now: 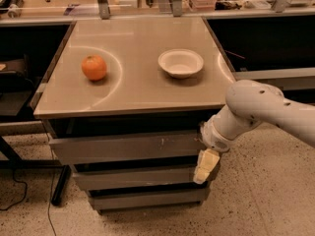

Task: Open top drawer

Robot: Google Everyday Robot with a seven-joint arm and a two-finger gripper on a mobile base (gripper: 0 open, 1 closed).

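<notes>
The top drawer is the widest grey handle-less panel just under the tabletop, with pale scratch marks right of centre. It stands slightly out from the cabinet. My gripper, cream-coloured at the end of the white arm, hangs at the drawer's right end. It points down over the right corner of the second drawer. Whether it touches the top drawer's edge cannot be told.
An orange and a white bowl sit on the beige tabletop. A third, thin drawer is lowest. A black cable lies on the speckled floor at left. Dark benches stand on both sides.
</notes>
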